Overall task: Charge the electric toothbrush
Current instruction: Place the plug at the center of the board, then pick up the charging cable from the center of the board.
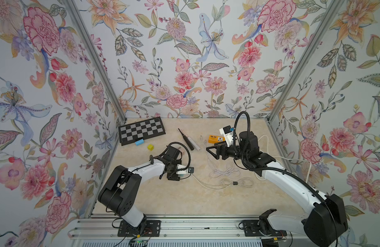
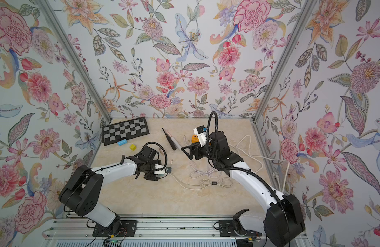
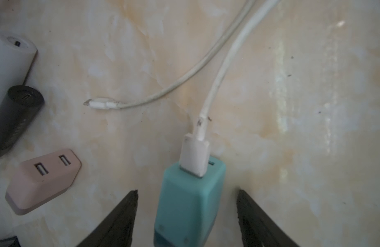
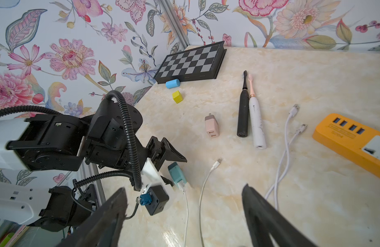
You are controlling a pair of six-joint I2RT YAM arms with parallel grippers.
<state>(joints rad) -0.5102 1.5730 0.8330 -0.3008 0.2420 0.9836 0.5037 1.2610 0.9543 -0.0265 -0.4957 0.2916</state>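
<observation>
Two electric toothbrushes lie side by side at the back middle of the table, one black (image 1: pixel 186 140) (image 4: pixel 243 113) and one white (image 1: pixel 196 145) (image 4: pixel 256 126). Their port ends show in the left wrist view, black (image 3: pixel 24 98) and white (image 3: pixel 15 43). A teal charger block (image 3: pixel 189 203) (image 4: pixel 176 174) lies on the table with a white USB plug (image 3: pixel 194 156) pushed into it. My left gripper (image 3: pixel 187 192) (image 1: pixel 174 177) is open, its jaws apart on either side of the block. The cable's loose small plug (image 3: pixel 99 104) (image 4: pixel 217 162) rests nearby. My right gripper (image 4: pixel 184 189) (image 1: pixel 211 151) is open and holds nothing.
A pink two-port charger block (image 3: pixel 43 181) (image 4: pixel 212 128) lies near the brushes. An orange power strip (image 1: pixel 216 139) (image 4: pixel 351 141) sits at the back right. White cable loops (image 1: pixel 225 171) sprawl mid-table. A chessboard (image 1: pixel 142 130), blue cylinder (image 1: pixel 139 142) and yellow cube (image 1: pixel 150 147) sit back left.
</observation>
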